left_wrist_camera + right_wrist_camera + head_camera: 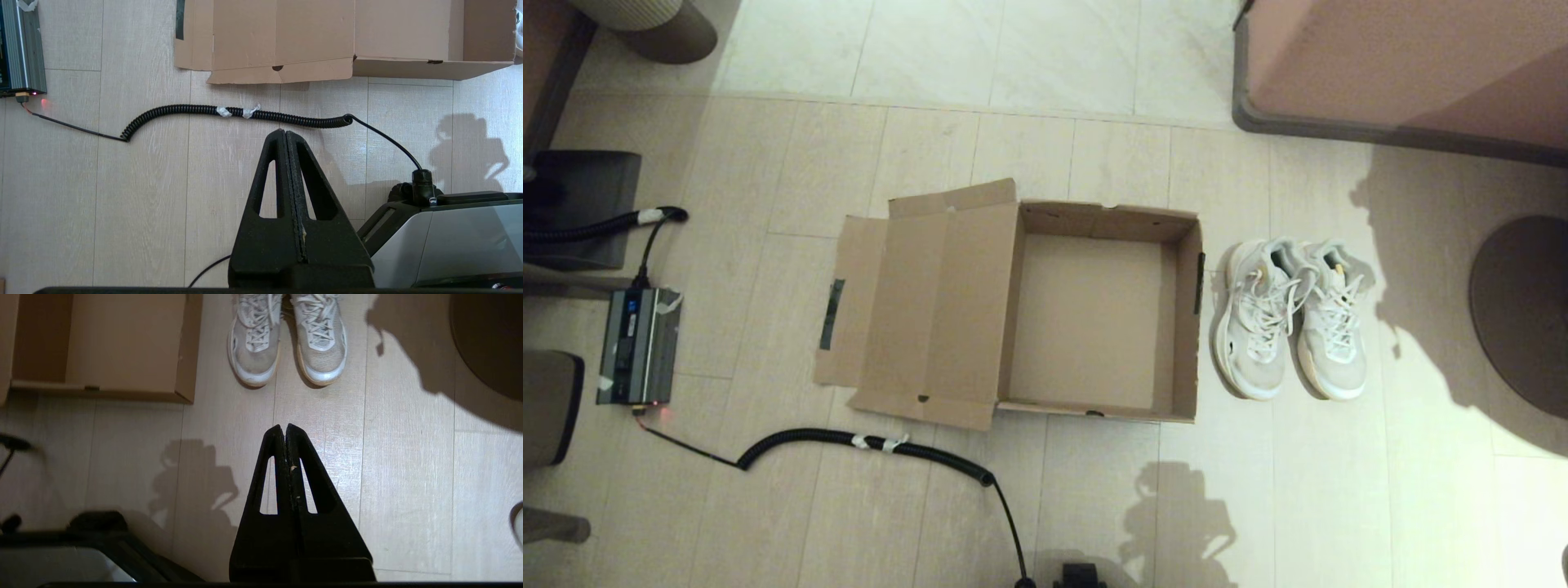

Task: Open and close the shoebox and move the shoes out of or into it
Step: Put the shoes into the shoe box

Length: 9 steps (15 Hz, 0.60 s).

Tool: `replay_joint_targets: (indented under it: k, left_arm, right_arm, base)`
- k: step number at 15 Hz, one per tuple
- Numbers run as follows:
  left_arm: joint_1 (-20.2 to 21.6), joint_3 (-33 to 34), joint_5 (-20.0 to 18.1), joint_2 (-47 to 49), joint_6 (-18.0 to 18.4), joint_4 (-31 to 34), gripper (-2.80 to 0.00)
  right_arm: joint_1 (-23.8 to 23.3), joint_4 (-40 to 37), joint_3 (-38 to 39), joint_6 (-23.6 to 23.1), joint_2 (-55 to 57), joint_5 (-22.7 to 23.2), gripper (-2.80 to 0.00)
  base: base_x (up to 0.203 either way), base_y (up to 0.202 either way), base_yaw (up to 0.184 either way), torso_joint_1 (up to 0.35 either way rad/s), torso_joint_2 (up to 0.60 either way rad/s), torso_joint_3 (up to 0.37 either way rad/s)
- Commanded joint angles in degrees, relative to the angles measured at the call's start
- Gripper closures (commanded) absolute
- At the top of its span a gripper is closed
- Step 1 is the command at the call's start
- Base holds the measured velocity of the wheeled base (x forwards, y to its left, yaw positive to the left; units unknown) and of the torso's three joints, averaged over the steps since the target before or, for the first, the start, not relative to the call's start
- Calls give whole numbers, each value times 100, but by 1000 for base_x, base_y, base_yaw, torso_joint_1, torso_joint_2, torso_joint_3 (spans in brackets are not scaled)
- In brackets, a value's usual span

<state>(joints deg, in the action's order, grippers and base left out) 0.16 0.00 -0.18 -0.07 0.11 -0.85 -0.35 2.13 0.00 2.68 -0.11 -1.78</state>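
Note:
The brown shoebox (1188,327) stands open and empty on the floor, its lid (923,310) folded flat out to the left with a dark tape strip on its edge flap. The two white sneakers (1290,318) stand side by side just right of the box, toes toward me. Neither arm shows in the head view. My left gripper (285,132) is shut and empty above the floor, short of the lid's near edge (282,73). My right gripper (284,428) is shut and empty, hanging short of the sneakers' toes (286,355), right of the box corner (186,388).
A coiled black cable (866,445) runs across the floor in front of the lid to a grey power unit (637,343) at the left. A pink-brown furniture block (1405,65) stands at the back right. A dark round base (1523,310) lies right of the shoes.

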Motion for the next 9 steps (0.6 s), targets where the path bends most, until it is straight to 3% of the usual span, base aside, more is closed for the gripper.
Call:
replay_joint_targets:
  k: [1,3,5,9]
  left_arm:
    - [2,27,1,7,-2,-3,0]
    - [2,35,1,7,-2,-3,0]
    - [2,27,1,7,-2,-3,0]
    - [2,35,1,7,-2,-3,0]
  right_arm:
    - [0,-34,72,-301,15,168,0]
    - [-1,-155,-162,-348,121,200,0]
    - [-7,-382,-1052,-61,829,207,0]
    - [-8,-631,-2723,982,3866,265,0]
  base:
    - [0,0,0,0,0,0]
    - [0,0,0,0,0,0]
    - [0,0,0,0,0,0]
    - [0,0,0,0,0,0]
